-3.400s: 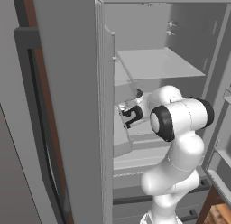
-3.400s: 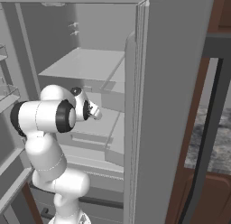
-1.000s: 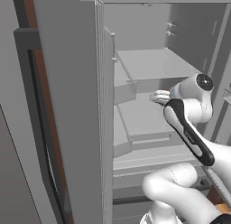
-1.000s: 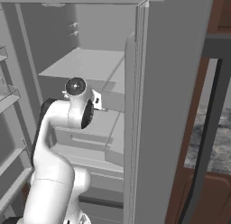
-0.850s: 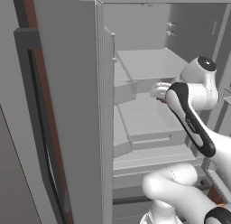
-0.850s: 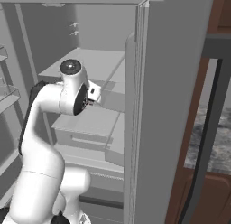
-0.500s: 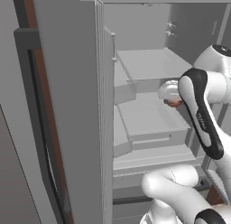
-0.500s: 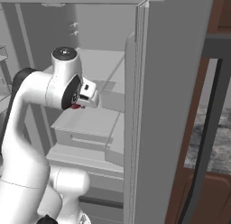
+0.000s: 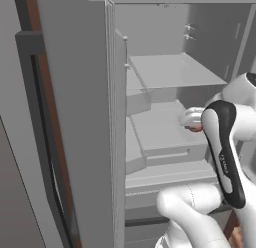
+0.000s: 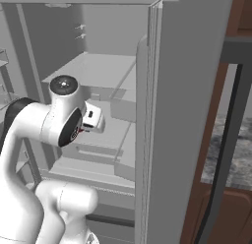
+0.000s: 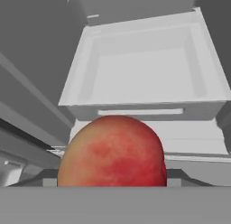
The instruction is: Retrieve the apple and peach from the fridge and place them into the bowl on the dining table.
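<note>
While inside fridge (image 9: 165,87), claw (image 10: 91,121) part-open, gripping red-orange fruit (image 11: 112,151)

From my hand view, a red-and-yellow fruit (image 11: 113,151) sits right in front of the lens, its underside cut off, and I can't call it apple or peach. The fingertips show on either side of it, but I can't read the grip. In the left base view the forearm covers most of the gripper (image 9: 192,119). The fridge (image 9: 165,107) runs past the edges, its lower drawers blocked by the arm.
</note>
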### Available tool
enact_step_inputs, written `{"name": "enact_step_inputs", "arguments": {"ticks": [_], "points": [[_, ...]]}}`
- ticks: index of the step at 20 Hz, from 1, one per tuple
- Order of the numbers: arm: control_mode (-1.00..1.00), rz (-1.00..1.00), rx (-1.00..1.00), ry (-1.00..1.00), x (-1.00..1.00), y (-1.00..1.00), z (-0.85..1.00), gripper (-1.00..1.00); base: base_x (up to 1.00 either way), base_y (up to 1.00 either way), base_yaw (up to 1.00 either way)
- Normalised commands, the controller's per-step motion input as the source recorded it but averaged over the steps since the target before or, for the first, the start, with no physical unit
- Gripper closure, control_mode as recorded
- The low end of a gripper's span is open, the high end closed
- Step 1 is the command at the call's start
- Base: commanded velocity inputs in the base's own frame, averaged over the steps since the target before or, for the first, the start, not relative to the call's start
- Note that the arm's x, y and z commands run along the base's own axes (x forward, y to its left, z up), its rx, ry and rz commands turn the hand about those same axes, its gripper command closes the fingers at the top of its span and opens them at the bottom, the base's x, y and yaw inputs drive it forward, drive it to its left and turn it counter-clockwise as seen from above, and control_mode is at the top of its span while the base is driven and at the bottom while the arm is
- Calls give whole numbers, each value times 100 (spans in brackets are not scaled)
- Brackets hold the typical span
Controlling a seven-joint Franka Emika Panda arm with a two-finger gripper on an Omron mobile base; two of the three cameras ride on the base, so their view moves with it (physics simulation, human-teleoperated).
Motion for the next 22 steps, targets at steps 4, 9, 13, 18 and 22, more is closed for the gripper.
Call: {"name": "enact_step_inputs", "arguments": {"ticks": [4,9,13,18,22], "points": [[100,0,0,1,-4,0,-4,100,-31,0,5],[100,0,0,0,0,0,0,100,-80,0,13],[100,0,0,0,0,0,0,100,-85,0,28],[100,0,0,0,0,0,0,100,-63,7,48],[100,0,0,0,0,0,0,100,-55,28,61]]}}
